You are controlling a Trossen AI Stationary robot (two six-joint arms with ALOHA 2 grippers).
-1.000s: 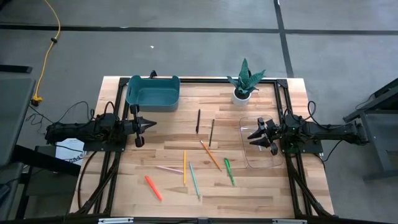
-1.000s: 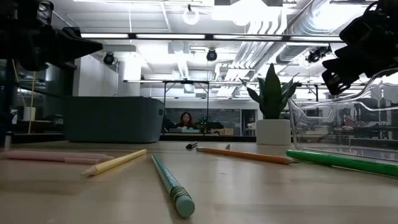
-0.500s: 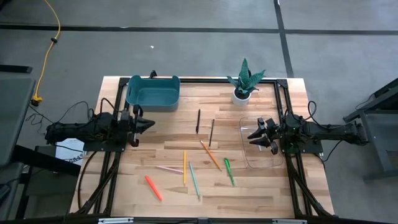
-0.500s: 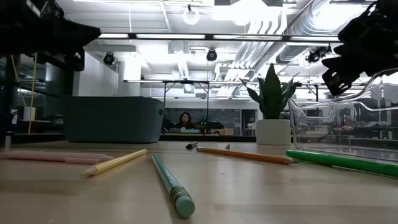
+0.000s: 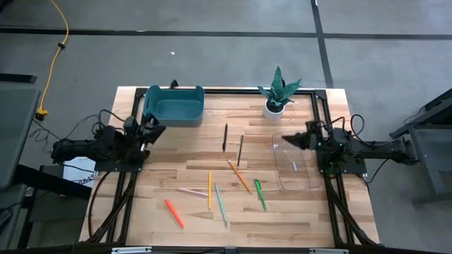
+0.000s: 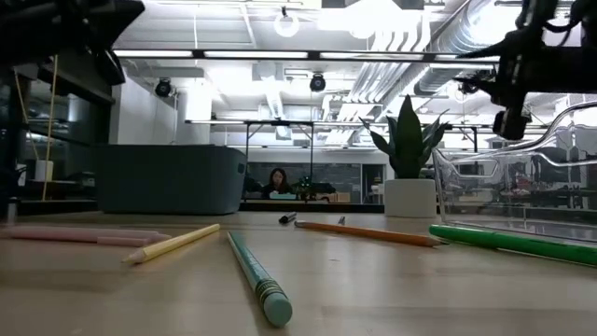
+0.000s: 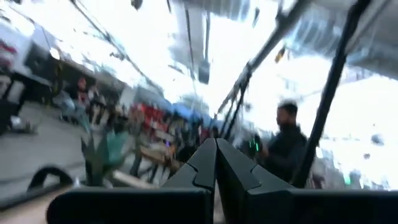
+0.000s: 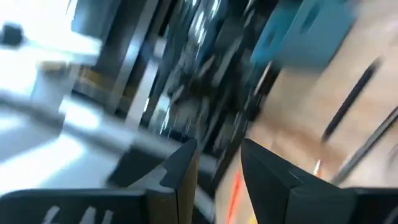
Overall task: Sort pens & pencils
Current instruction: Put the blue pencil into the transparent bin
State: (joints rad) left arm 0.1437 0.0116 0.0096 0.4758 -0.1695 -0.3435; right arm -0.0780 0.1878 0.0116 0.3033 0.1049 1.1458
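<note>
Both grippers were empty at this point, so I'd call it the very start of the sort. My left gripper (image 5: pixel 157 129) had its fingers pinched together on nothing and hung at the left edge of the table (image 5: pixel 191 219), just beside the teal bin (image 5: pixel 174 104). My right gripper (image 5: pixel 289 140) had its jaws parted, also carrying nothing, and sat over the far corner of the clear tray (image 5: pixel 296 185) on the right. All eight sticks lay loose on the wood between the two arms. The black pen (image 5: pixel 225 137) and brown pencil (image 5: pixel 240 150) lay side by side farther back, long axes running near to far. Closer in, the yellow pencil (image 5: pixel 210 189) and teal pencil (image 5: pixel 221 204) also ran roughly near to far, the orange pencil (image 5: pixel 239 176) and green pen (image 5: pixel 260 194) slanted, the pink pen (image 5: pixel 192 191) lay almost crosswise, and the red-orange pen (image 5: pixel 174 212) sat diagonal, nearest the front. I couldn't tell which way the tips pointed. My guess for the next move: drop a gripper over one stick, jaws turned across its length.
</note>
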